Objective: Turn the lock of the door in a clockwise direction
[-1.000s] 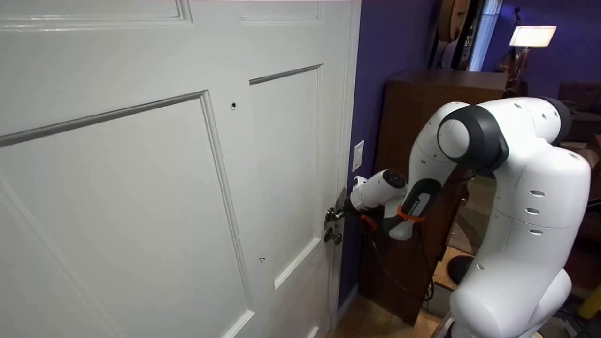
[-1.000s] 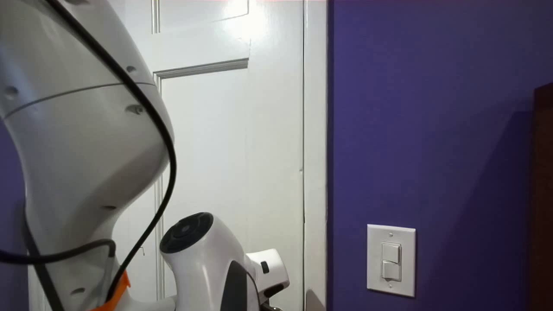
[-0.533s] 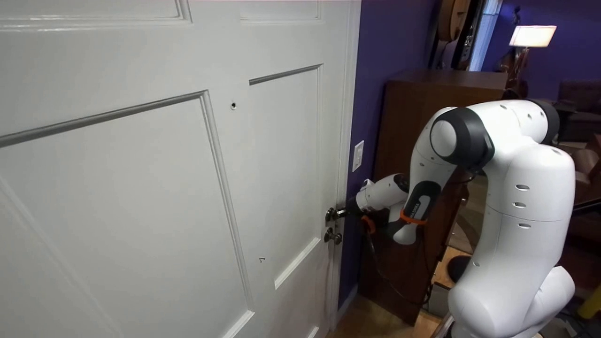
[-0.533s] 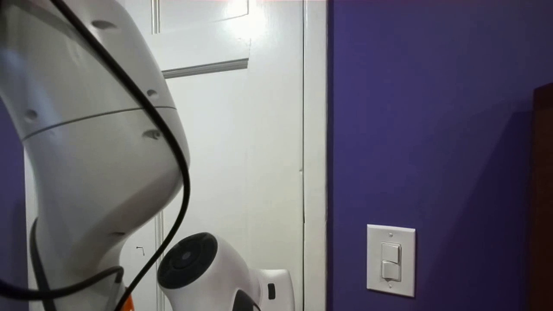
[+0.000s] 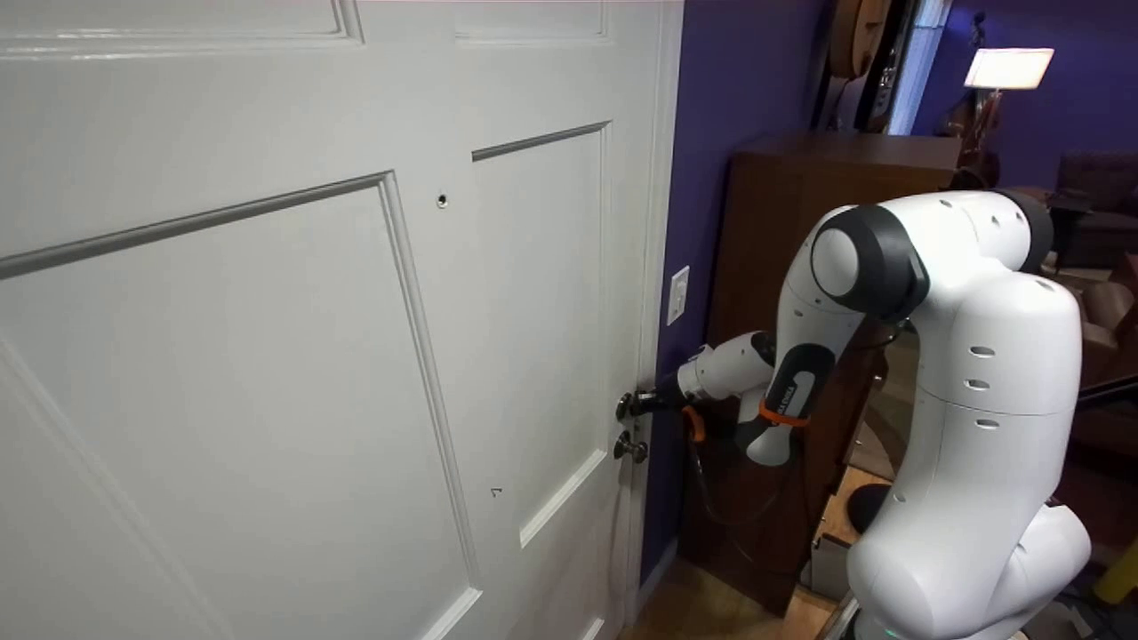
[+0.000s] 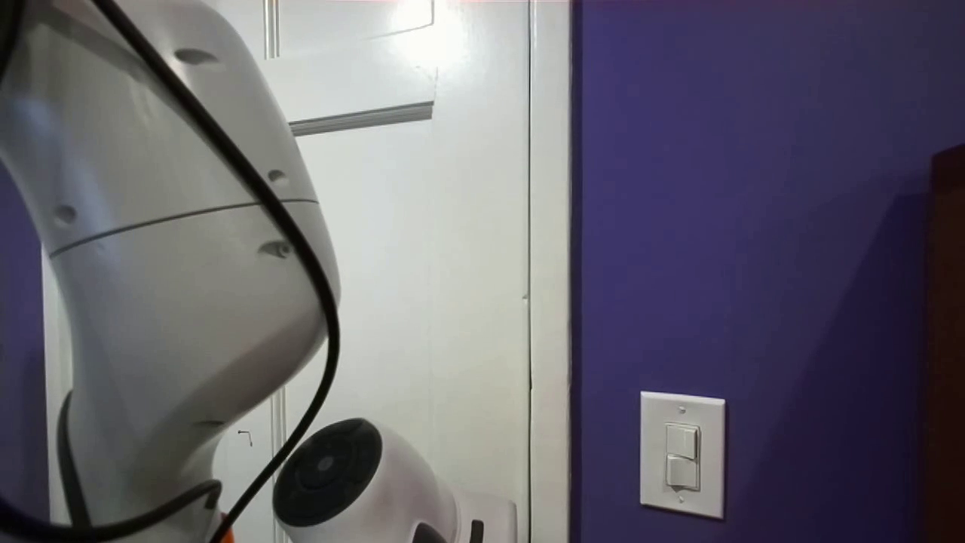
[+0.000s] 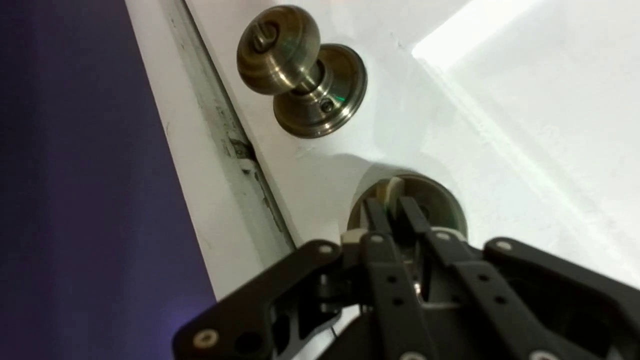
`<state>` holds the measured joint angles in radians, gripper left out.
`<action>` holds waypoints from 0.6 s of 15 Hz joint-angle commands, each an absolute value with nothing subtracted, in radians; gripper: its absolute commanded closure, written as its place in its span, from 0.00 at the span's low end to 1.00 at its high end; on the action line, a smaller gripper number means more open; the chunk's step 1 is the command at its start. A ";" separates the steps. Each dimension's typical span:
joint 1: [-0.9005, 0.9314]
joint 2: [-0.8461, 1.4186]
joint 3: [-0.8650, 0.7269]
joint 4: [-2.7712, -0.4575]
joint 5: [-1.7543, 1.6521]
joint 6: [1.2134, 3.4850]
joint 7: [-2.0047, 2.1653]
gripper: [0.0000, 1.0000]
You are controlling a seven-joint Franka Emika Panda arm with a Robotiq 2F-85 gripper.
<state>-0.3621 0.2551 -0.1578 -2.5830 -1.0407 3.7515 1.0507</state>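
Lamp [image 5: 1009, 68]: lit, nearly washed out, at two o'clock
Door [image 6: 422, 241]: white glare near twelve o'clock in an exterior view
Purple wall [image 6: 754, 241]: dim, shadowed toward four o'clock
Lock [image 7: 435, 197]: soft shadow beside its eleven o'clock edge
Claw [image 7: 393, 207]: dark, slightly blurred toward six o'clock

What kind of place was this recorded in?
Likely a home: in an exterior view there's a white panelled door, a lit lamp and a dark wooden cabinet.

A panelled door [image 5: 311, 338] and lit shaded lamp [image 5: 1009, 68] suggest a home.
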 commanded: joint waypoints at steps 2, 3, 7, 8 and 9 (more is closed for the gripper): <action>-0.389 0.278 -0.134 -2.557 -1.064 3.790 1.224 0.97; -0.394 0.282 -0.132 -2.554 -1.072 3.796 1.261 0.97; -0.416 0.300 -0.123 -2.543 -1.099 3.835 1.400 0.97; -0.421 0.306 -0.121 -2.539 -1.105 3.844 1.425 0.97; -0.424 0.310 -0.121 -2.535 -1.110 3.851 1.445 0.97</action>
<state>-0.3967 0.2843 -0.1455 -2.5710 -1.0680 3.8015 1.3285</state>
